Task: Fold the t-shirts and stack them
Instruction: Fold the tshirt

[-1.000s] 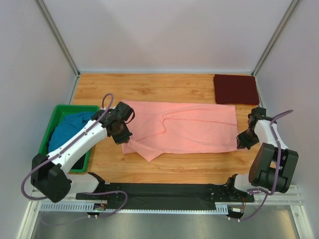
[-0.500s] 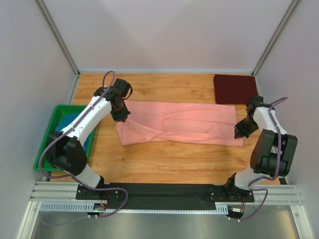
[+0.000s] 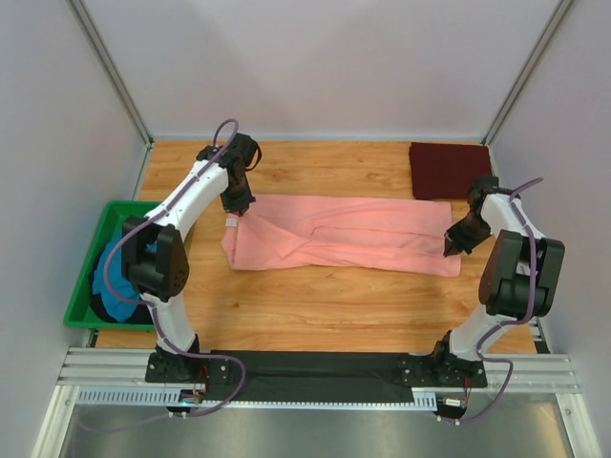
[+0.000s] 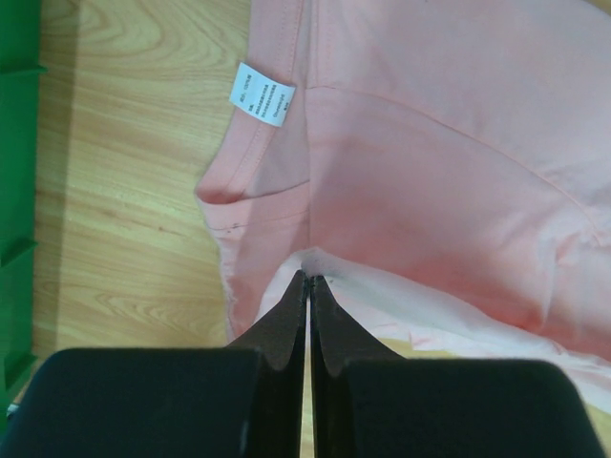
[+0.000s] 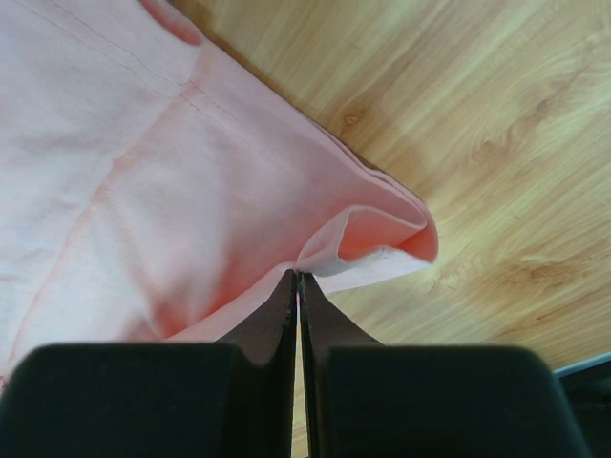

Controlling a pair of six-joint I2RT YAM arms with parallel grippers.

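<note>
Salmon-pink tee [image 3: 344, 234] is laid out lengthwise across the middle of your table [image 3: 315, 305], and you've got a gripper on each end of it; left gripper [image 4: 307, 279] is pinched tight on a fold of pink cloth at the shirt's left end, jaws fully together, fabric puckering right at the tips; white neck label [image 4: 262, 93] sits a bit beyond those tips, by the collar edge; right gripper [image 5: 298, 277] is clamped the same way on the shirt's right corner, where the hem curls into a little loop just beside it; so the tee runs between your two grippers, touching both. Maroon tee [image 3: 451, 170] lies folded in a neat rectangle at the far right corner, close to the pink one; can't tell if they touch; teal-blue tee [image 3: 115, 272] is bunched in the green bin [image 3: 81, 310] at the left edge, well apart from the pink shirt.
</note>
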